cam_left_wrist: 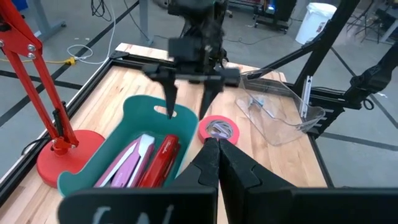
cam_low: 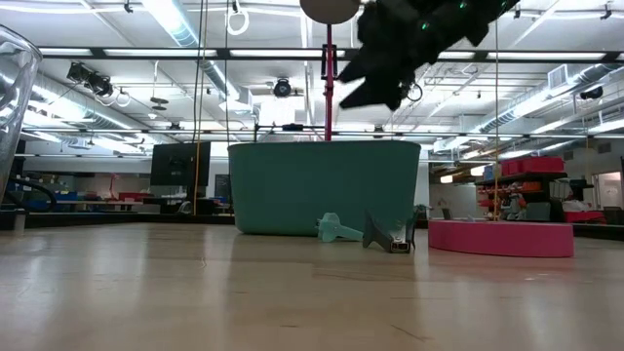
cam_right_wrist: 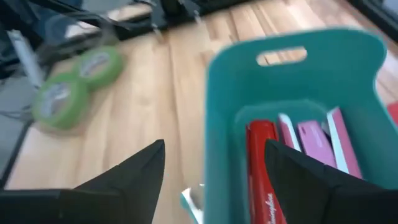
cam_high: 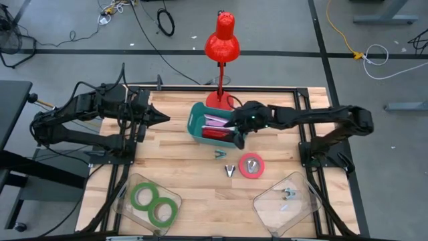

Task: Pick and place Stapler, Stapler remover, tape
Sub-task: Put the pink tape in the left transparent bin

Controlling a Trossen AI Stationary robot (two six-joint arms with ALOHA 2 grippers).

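Observation:
A red stapler (cam_right_wrist: 264,168) lies in the teal basket (cam_high: 200,124) beside pink and white items (cam_right_wrist: 314,146). My right gripper (cam_high: 235,134) hangs open above the basket's right end, fingers slanting down, with nothing between them. On the wood in front of the basket lie a teal staple remover (cam_high: 220,155), a dark one (cam_high: 230,170) and the red-pink tape roll (cam_high: 251,165), flat on its side. Two green tape rolls (cam_high: 152,203) lie flat in a clear tray at the near left. My left gripper (cam_high: 160,118) waits shut, raised left of the basket.
A red desk lamp (cam_high: 221,40) stands on its base just behind the basket. A clear tray (cam_high: 287,201) with small metal items sits at the near right. Bare wood lies between the two clear trays and left of the staple removers.

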